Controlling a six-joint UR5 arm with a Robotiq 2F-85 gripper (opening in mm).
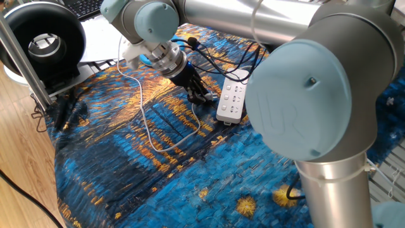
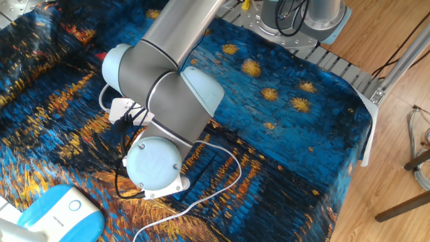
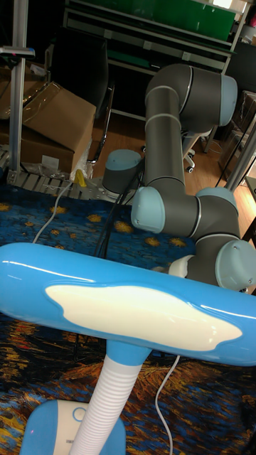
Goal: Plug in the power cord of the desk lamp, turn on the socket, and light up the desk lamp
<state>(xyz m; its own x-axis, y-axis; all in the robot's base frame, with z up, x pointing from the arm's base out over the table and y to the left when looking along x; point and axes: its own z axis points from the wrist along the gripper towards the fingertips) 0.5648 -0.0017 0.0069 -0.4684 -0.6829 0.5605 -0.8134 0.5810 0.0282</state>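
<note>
My gripper (image 1: 202, 96) stands fingertips-down on the painted cloth, just left of the socket (image 1: 231, 99), a white power strip. Its dark fingers sit close together where the thin white power cord (image 1: 171, 143) ends. The plug itself shows at their tips, prongs toward the socket. From there the cord loops across the cloth and back to the desk lamp's blue base (image 1: 147, 59). In the other fixed view the wrist hides the gripper; the socket (image 2: 119, 107), the cord (image 2: 232, 168) and the lamp base (image 2: 60, 212) show. The tall view shows the lamp head (image 3: 142, 306) unlit.
A black ring-shaped device (image 1: 41, 41) and a metal pole (image 1: 25, 60) stand at the left edge. Black cables (image 1: 212, 58) trail behind the gripper. The arm's big elbow (image 1: 304, 101) blocks the right side. The table edge (image 2: 366, 128) runs at the right.
</note>
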